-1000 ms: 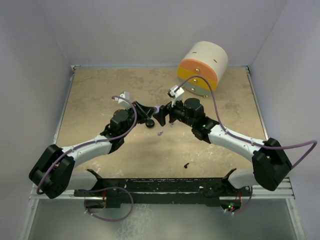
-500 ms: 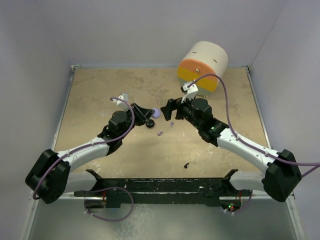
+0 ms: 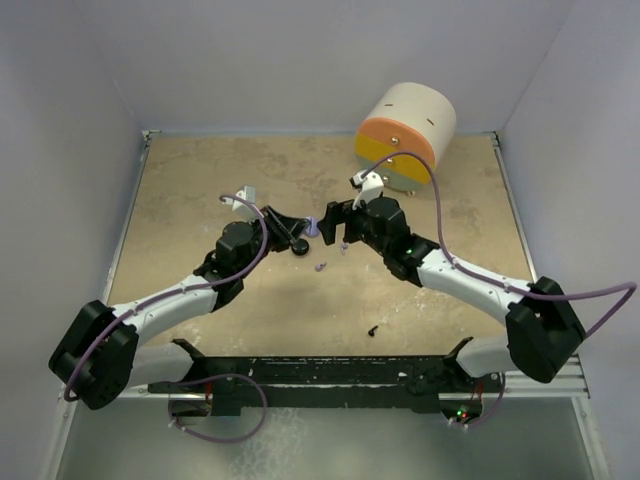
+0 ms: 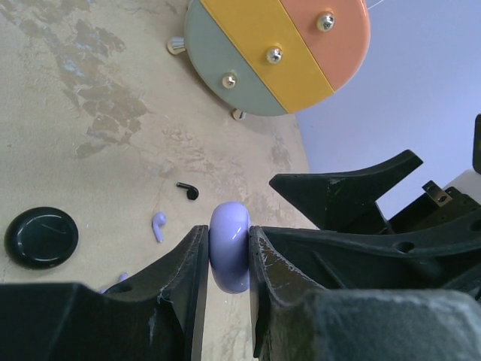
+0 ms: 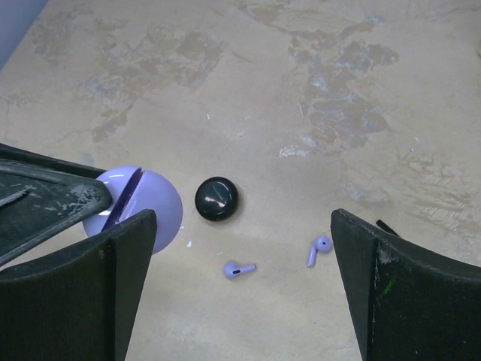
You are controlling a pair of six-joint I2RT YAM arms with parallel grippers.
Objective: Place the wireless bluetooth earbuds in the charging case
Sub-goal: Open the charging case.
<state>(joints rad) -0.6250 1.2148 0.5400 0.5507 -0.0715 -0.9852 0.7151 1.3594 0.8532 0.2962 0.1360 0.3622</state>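
Observation:
My left gripper [image 3: 301, 231] is shut on the round lilac charging case [image 3: 313, 228], held on edge above the table; in the left wrist view the case [image 4: 229, 244] is pinched between both fingers. My right gripper [image 3: 327, 224] is open and empty, just right of the case. In the right wrist view the case [image 5: 143, 204] sits by the left finger. Two lilac earbuds [image 5: 239, 268] [image 5: 319, 248] lie on the table below the open right gripper [image 5: 242, 233]. A tiny black earbud [image 3: 372, 329] lies nearer the arm bases, apart from both grippers.
A black round puck [image 3: 298, 248] lies on the table under the left gripper, and shows in the right wrist view [image 5: 216, 198]. A large cream cylinder [image 3: 405, 135] with an orange, yellow and grey end face lies at the back right. Walls enclose the table.
My right gripper drew back from the lilac case, then came a little toward it again, still open. My left gripper kept hold of the case and barely moved.

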